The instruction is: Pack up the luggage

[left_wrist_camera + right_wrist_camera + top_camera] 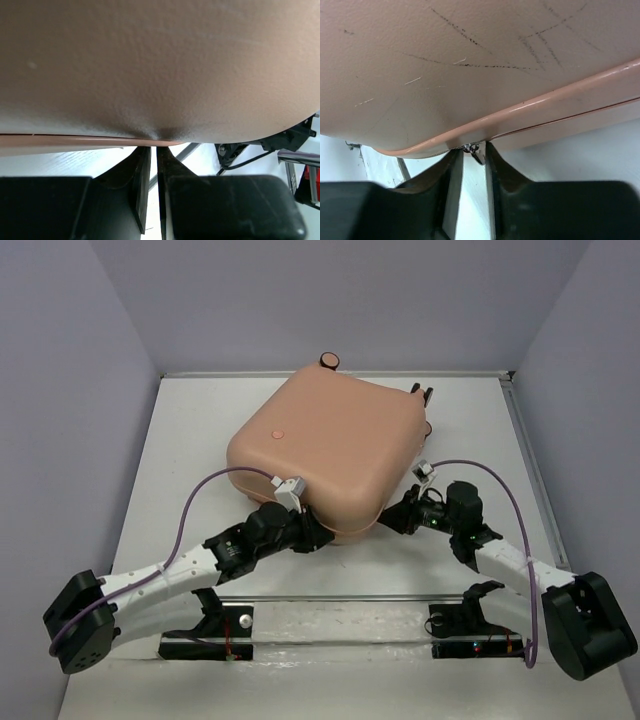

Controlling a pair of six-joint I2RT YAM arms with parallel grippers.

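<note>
The luggage (325, 445) is a peach-pink hard-shell suitcase lying flat and closed in the middle of the table. It fills the top of the left wrist view (160, 65) and the right wrist view (470, 65). My left gripper (318, 533) is at its near edge, fingers almost together with a thin slit between them (154, 147), tips against the seam. My right gripper (393, 520) is at the near right corner, slightly open (474, 148). A small metal zipper pull (476, 154) hangs from the seam between its fingertips, close to the right finger.
Pink-and-black wheels (328, 360) (425, 395) stick out at the suitcase's far side. A metal rail (340, 597) crosses the table near the arm bases. Grey walls close in the table on the left, far and right sides.
</note>
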